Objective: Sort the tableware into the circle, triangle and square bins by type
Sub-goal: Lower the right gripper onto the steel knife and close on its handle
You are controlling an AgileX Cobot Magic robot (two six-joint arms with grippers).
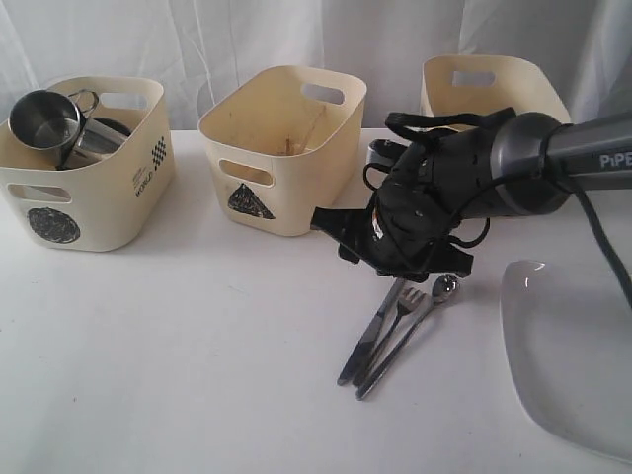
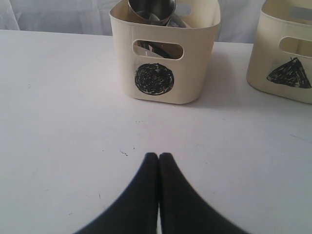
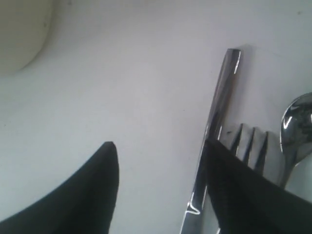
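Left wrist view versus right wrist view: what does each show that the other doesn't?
Left wrist only: the shut left gripper, the circle bin holding steel mugs, the triangle bin. Right wrist only: the open right gripper, knife, fork and spoon. Both: the white table; the right wrist's cream bin corner cannot be identified.

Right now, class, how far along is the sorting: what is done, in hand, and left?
Done: two steel mugs sit in the circle bin, and wooden chopsticks seem to lie in the triangle bin. In hand: nothing held; the right arm's jaws stand open over the knife. Left: knife, fork, spoon and the white plate lie on the table.
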